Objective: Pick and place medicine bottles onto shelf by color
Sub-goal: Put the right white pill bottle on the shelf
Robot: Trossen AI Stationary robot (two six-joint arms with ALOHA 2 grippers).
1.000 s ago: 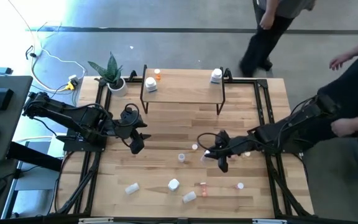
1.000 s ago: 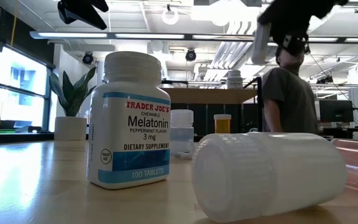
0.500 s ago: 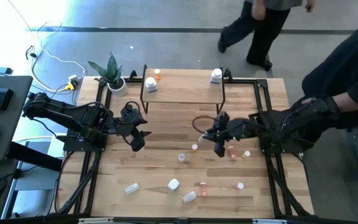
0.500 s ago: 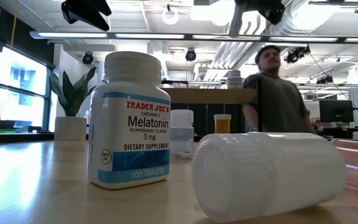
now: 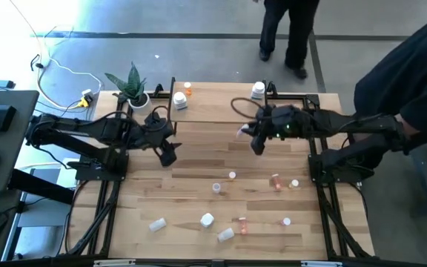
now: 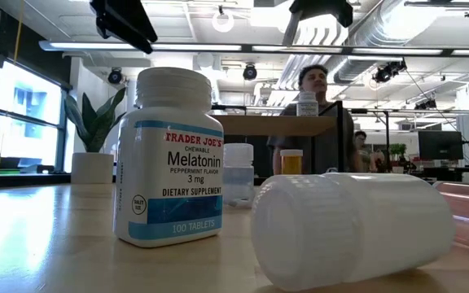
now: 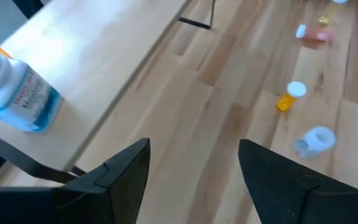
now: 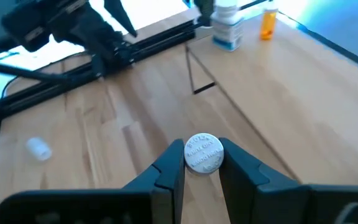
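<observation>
My right gripper (image 5: 249, 136) is shut on a small whitish, white-capped medicine bottle (image 5: 242, 131), in the air just near of the shelf's right end. The shelf (image 5: 217, 107) is a light-wood board on thin black legs at the far middle of the table. A white bottle (image 5: 179, 100) and an orange one (image 5: 187, 89) stand on its left end, a white one (image 5: 258, 90) on its right. My left gripper (image 5: 167, 152) hangs open and holds nothing, near of the shelf's left end (image 7: 92, 74). Several more bottles lie scattered on the table's near half (image 5: 207, 219). My right gripper pinches the bottle between its two fingers (image 8: 169, 171), one on each side of it just below the white cap (image 8: 204, 152). The cap end faces back toward the wrist camera. The bottle is lifted clear of the table.
A potted plant (image 5: 133, 89) stands at the far left corner. Black frame rails run along both sides of the table (image 5: 313, 119). A white Melatonin bottle (image 6: 169, 155) and a lying white bottle (image 6: 348, 228) are by the near edge. People move beyond the far and right edges.
My right gripper has risen and carried the whitish bottle from the middle of the table toward the far edge, up to the shelf's right end. My left gripper has drifted a little toward the far edge. A person has walked along behind the table.
</observation>
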